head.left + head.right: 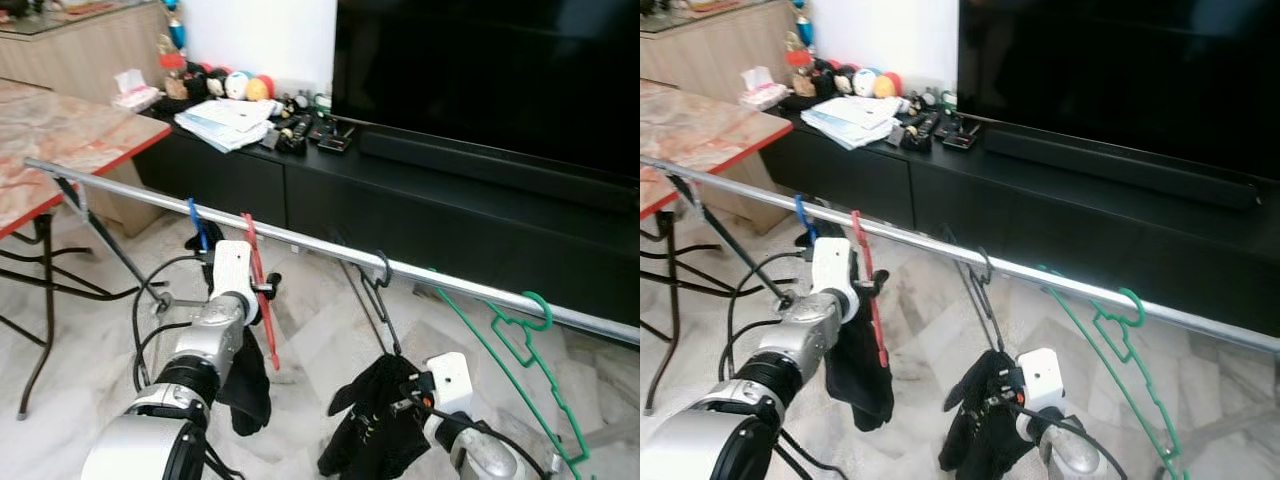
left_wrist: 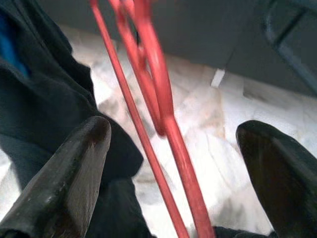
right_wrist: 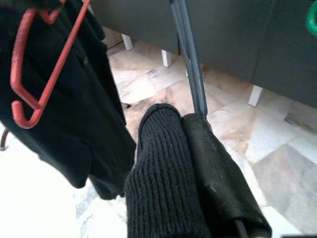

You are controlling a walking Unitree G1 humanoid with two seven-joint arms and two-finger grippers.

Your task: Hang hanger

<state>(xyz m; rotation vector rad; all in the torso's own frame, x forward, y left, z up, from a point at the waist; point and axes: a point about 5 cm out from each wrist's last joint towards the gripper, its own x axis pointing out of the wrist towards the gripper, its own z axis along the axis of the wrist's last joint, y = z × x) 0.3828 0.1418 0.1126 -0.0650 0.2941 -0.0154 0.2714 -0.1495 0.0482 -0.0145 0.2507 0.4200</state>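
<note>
Left eye view shows a long silver metal rail (image 1: 330,250) running across the room in front of a black TV cabinet (image 1: 420,215). A thin red plastic hanger (image 1: 258,290) hangs from the rail, next to a blue hanger (image 1: 196,224) carrying a dark garment (image 1: 247,385). The left gripper (image 2: 168,163) sits at the red hanger with its black fingers (image 2: 69,173) spread wide, the red bars passing between them untouched. Further along hang a dark wire hanger (image 1: 378,300) and a green plastic hanger (image 1: 515,350). The right gripper (image 3: 198,163) sits low, pinching a black knitted cloth (image 3: 163,178) against the dark hanger's wire.
</note>
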